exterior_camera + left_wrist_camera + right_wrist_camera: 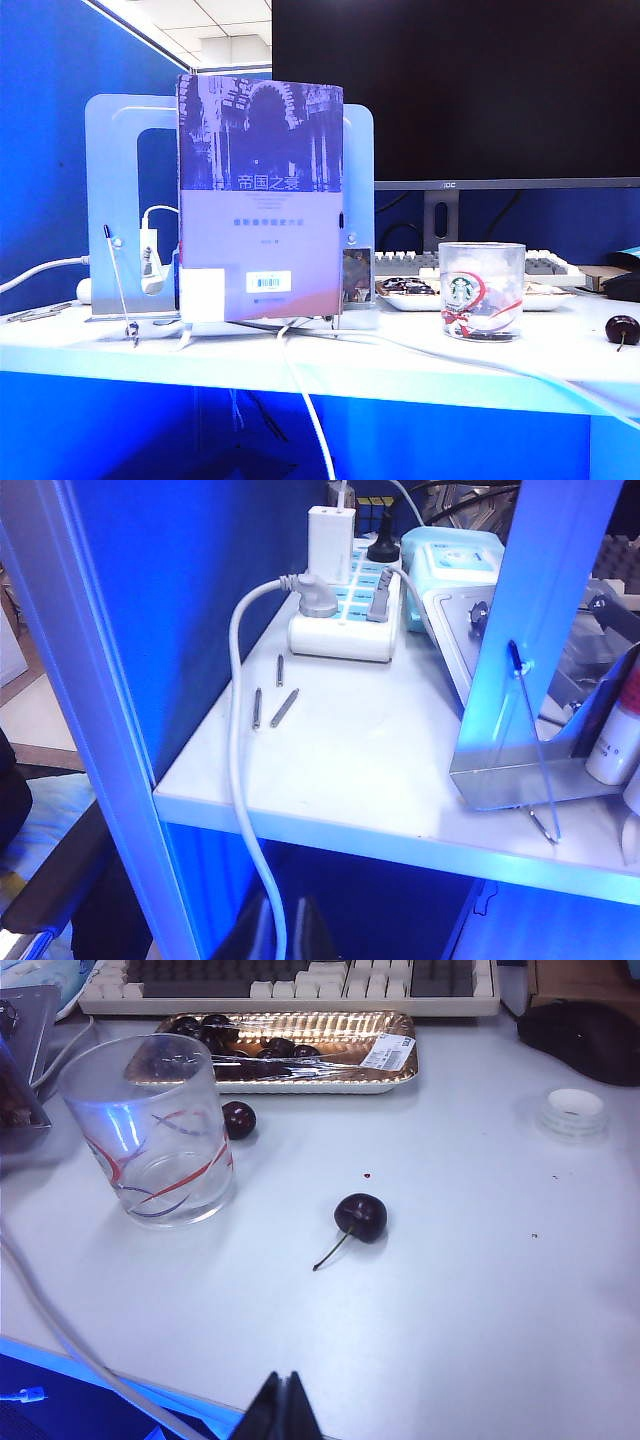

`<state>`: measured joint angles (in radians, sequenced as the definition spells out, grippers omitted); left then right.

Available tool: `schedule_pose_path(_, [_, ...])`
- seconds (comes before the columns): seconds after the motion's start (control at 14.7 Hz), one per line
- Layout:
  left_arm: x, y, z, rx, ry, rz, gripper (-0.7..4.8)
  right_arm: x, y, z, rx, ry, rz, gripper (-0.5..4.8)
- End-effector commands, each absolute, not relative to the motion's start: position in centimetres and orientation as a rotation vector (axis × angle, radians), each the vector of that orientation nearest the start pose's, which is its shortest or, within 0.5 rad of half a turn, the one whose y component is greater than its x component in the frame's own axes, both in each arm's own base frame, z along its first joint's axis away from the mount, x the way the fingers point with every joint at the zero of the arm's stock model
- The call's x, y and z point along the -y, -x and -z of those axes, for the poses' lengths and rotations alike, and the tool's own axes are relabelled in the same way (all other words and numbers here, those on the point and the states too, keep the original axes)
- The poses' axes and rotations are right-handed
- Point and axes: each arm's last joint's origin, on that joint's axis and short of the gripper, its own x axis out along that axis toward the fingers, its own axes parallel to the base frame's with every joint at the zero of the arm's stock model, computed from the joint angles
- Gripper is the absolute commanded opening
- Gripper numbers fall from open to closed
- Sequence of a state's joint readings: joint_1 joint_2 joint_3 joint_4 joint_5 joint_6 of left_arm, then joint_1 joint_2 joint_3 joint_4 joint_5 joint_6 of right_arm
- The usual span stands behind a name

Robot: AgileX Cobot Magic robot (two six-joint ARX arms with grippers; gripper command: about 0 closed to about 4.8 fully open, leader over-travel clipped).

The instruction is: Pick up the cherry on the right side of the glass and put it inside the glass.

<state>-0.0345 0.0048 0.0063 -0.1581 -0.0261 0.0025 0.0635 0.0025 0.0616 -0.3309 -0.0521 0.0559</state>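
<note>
The right gripper point(281, 1398) has its fingers pressed together and holds nothing; it hangs off the table's point(480, 1290) front edge, well apart from the cherry point(361, 1215). The cherry lies on the table, right of the glass point(150, 1130), not touching it. The left gripper point(272, 932) also looks closed and empty, higher than the shelf edge near the power strip point(345, 610). Only the right wrist view shows a second cherry point(238, 1119) between the glass and the tray point(300, 1055); the exterior view shows the glass's logo point(461, 291).
</note>
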Motion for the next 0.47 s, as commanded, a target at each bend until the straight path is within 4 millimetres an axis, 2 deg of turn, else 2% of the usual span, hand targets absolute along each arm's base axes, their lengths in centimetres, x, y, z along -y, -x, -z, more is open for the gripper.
schedule_pose_path(0.07, [0.3, -9.6, -14.9, -0.167, -0.004, 0.013, 0.53, -0.7, -9.0, -15.1, -0.281, -0.056, -0.105, 0.00])
schedule_pose_path(0.34, [0.3, -9.6, -14.9, -0.167, -0.004, 0.013, 0.53, -0.7, -9.1, -15.4, -0.254, -0.063, -0.097, -0.01])
schedule_pose_path(0.47, [0.3, -9.6, -14.9, -0.167, -0.004, 0.013, 0.53, -0.8, -9.0, -17.7, -0.132, -0.315, -0.116, -0.01])
